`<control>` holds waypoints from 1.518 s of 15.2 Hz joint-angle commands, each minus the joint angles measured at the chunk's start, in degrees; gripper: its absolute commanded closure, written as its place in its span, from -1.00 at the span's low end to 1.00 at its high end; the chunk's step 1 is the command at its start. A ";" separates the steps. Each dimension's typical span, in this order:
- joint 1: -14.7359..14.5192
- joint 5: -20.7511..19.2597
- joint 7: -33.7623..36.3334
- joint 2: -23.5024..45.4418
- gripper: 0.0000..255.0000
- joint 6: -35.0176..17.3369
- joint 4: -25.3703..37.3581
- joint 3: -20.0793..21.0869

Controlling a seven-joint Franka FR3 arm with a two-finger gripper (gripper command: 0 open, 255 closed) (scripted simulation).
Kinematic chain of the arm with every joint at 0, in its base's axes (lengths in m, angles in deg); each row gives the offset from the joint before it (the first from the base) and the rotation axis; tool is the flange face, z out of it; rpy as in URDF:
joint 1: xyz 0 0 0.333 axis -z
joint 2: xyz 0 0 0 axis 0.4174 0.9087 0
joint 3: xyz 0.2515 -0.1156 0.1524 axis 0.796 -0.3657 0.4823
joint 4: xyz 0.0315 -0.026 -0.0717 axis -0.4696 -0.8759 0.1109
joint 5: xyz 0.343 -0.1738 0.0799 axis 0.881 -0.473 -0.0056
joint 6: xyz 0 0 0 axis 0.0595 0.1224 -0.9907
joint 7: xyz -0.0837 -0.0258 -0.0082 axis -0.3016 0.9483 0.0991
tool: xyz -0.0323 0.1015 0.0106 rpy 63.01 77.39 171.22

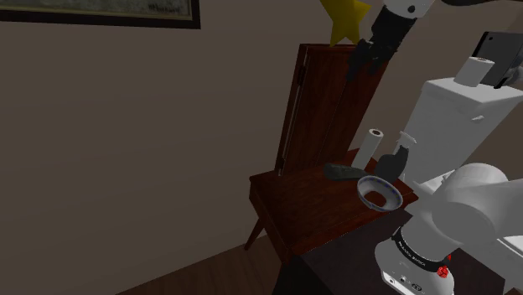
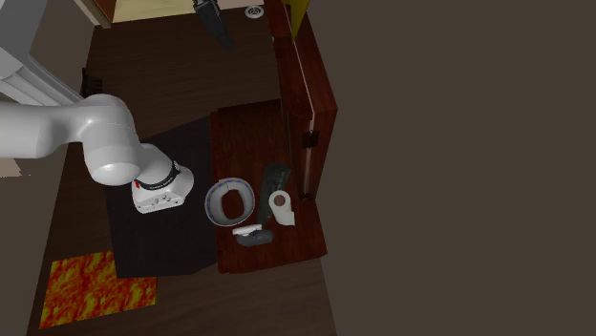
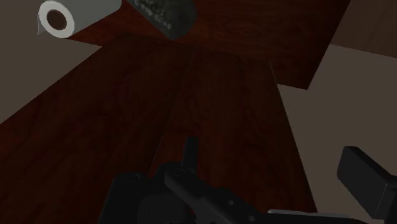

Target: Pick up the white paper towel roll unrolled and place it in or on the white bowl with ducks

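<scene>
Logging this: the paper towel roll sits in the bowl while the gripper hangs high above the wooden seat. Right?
No: the paper towel roll stands upright beside the bowl, not in it, per the shoulder view. The gripper does hang high above the seat.

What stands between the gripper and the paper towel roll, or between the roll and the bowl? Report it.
Only the end of the dark lump, between the roll and the bowl. The gripper hangs high, with open air down to the upright roll. The bowl sits right beside the roll; the small bottle sits off to the side.
</scene>
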 commanded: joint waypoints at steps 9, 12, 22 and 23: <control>2.51 -3.82 -8.31 -4.48 -1.00 -7.53 -11.91 -9.23; 3.85 -5.65 -11.55 -5.02 -1.00 -10.55 -15.40 -13.01; 8.63 -12.19 -23.09 -0.90 -1.00 -22.22 -22.69 -27.09; 8.98 -12.77 -24.31 0.07 -1.00 -23.54 -23.01 -28.64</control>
